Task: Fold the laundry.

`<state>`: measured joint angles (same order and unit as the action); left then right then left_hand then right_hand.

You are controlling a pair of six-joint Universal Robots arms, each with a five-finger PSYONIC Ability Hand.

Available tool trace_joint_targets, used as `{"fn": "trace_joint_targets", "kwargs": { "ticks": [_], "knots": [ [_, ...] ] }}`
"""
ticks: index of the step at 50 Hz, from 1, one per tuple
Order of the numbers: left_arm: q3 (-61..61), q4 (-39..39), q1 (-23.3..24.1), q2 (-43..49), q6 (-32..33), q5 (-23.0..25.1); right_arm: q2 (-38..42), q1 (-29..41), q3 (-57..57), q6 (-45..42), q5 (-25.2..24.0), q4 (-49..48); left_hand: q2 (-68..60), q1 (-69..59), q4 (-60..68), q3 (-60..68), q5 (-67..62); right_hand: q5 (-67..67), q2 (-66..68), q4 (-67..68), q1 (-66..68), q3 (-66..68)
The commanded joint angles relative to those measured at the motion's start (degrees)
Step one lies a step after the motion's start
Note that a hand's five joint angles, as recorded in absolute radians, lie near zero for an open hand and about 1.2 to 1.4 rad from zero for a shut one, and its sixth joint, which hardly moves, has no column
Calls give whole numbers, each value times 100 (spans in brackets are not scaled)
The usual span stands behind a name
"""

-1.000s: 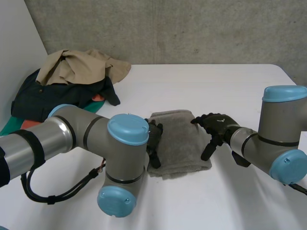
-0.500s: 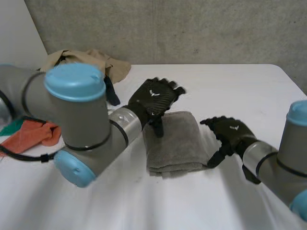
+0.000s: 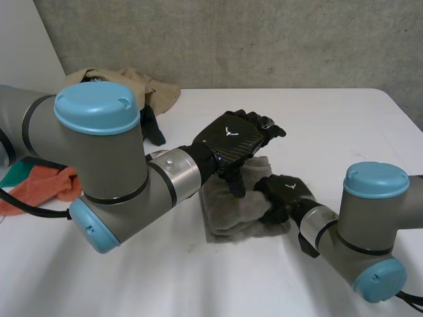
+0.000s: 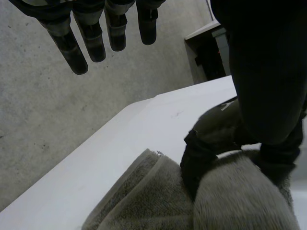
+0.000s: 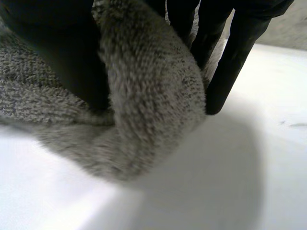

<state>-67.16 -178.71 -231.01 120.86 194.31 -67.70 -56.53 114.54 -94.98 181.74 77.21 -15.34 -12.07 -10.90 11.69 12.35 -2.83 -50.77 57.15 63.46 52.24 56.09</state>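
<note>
A grey folded towel (image 3: pixel 231 208) lies on the white table (image 3: pixel 330 125) between the arms. My left hand (image 3: pixel 232 140) hovers high above the towel's far edge, with its fingers (image 4: pixel 96 38) straight and apart and nothing in them. My right hand (image 3: pixel 285 193) is at the towel's right edge. Its thumb (image 5: pixel 53 52) and fingers (image 5: pixel 230 62) are curled round a bunched fold of the towel (image 5: pixel 148 96). From the left wrist, the right hand (image 4: pixel 211 134) is seen dug into the towel (image 4: pixel 144 201).
A pile of laundry sits at the table's back left: a tan garment (image 3: pixel 132 82), a dark garment (image 3: pixel 154 129), an orange cloth (image 3: pixel 46 185). A concrete wall runs behind the table. Bare table lies to the right of the towel and in front of it.
The left arm swung up and its hand left the towel's left side, now hovering above the far edge. The right hand moved in to the right edge and closed on it.
</note>
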Motion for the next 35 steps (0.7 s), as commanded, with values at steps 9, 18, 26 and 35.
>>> {"fn": "trace_joint_targets", "kwargs": {
  "ticks": [9,18,26,35],
  "knots": [
    [88,-32,12,-123,2,-6,423,-942,1604,-982,892,-707,85,-32,-47,-112,161,-1923,2285,1654,2776,2391],
    [106,-41,30,-317,-183,3,2090,-2039,4343,-1088,1015,-102,85,-32,-47,-112,161,-1923,2285,1654,2776,2391],
    [106,-41,48,-352,-253,3,3613,-2673,7069,-1141,997,1102,85,-32,-47,-112,161,-1923,2285,1654,2776,2391],
    [106,-41,100,-335,-253,3,4344,-3183,8320,-1334,901,1613,85,-32,-47,-112,161,-1923,2285,1654,2776,2391]
  ]
}}
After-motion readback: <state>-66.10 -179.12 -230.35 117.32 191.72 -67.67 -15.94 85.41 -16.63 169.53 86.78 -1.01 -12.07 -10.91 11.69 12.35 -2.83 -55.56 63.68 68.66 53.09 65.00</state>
